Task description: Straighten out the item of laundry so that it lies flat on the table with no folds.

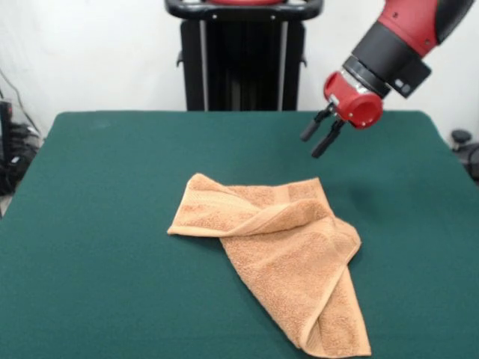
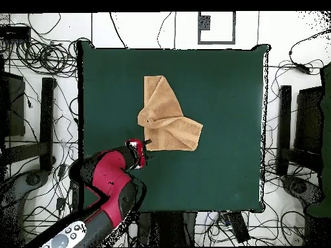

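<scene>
Green table [image 1: 97, 247] carries the towel [image 1: 288, 258] mid-surface, crumpled with corners folded over. Soft, light and limp, it looks best pinched at an outer corner. Gripper [image 1: 320, 139] hovers nearby, fingers apart, empty

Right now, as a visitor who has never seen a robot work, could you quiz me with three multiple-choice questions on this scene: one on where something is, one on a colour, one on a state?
1. Where is the tool relative to the towel?
A. Above the table beside the towel, apart from it
B. Clamped on a towel corner
C. Pressed flat into the towel's middle

2. What colour is the table top?
A. White
B. Dark green
C. Red

3. How does the towel lie?
A. Spread flat
B. Rolled into a tube
C. Crumpled, with parts folded over

Answers: 1 A, green table shows between the open tool and the cloth. 2 B, seen in both views. 3 C, flaps overlap across it.
</scene>
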Available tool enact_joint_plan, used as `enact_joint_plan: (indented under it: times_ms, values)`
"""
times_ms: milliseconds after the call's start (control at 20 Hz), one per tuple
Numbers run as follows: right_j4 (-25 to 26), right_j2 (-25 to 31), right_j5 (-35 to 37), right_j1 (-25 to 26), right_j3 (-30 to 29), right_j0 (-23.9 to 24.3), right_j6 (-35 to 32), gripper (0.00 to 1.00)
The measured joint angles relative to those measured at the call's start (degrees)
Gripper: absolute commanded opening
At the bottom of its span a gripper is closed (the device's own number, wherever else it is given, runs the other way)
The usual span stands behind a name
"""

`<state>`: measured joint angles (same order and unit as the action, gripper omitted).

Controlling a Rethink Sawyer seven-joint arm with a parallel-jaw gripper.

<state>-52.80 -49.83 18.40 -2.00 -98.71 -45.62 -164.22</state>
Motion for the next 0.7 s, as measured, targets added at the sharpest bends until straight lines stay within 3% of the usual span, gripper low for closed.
enact_joint_plan:
  times_ms: [400,700]
  values:
    - [3.92,-6.96,13.62,3.04,2.99,1.36,0.0,1.0]
    - [4.83,-9.55,17.56,4.91,5.02,2.36,0.0,1.0]
